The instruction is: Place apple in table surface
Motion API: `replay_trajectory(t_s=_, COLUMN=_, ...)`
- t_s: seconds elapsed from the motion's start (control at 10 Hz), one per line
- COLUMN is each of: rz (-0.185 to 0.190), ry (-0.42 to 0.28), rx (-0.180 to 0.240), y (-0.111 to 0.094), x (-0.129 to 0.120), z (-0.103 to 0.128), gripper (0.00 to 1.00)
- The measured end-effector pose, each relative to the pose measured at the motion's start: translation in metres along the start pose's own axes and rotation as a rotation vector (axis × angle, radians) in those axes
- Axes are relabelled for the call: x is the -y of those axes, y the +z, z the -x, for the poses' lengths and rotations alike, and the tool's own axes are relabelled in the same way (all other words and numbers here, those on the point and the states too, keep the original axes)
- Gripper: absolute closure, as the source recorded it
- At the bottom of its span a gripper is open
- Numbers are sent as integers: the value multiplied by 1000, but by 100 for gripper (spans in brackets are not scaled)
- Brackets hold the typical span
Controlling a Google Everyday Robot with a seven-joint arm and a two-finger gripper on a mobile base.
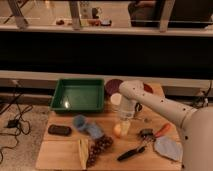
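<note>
The apple [117, 130], small and yellow-orange, is at the middle of the tan wooden table surface [60, 150], on the planks. My gripper [122, 128] reaches straight down from the white arm [150, 100] and is shut beside the apple, whose right side is hidden by a pale finger [125, 125]. The white cup [116, 99] stands just behind the gripper.
A green tray [80, 95] sits at the back left and a dark red plate [113, 86] behind the cup. A blue cloth [87, 125], a black object [60, 130], the grape bunch [100, 145], a black-handled tool [131, 152], an orange-handled item [162, 131] and a grey cloth [167, 147] lie around the apple.
</note>
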Motion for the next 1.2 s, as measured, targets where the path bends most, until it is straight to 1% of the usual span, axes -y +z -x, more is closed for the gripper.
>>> replay_trajectory(t_s=0.4, rz=0, ry=-3, rx=-2, y=0, x=-1, z=0, gripper=100)
replay_trajectory(t_s=0.7, rz=-15, ry=-22, rx=-8, y=-3, x=-3, z=7, gripper=100)
replay_trajectory(t_s=1.2, rz=-51, ry=-112, rx=-33, y=-14, x=-15, z=39, gripper=100)
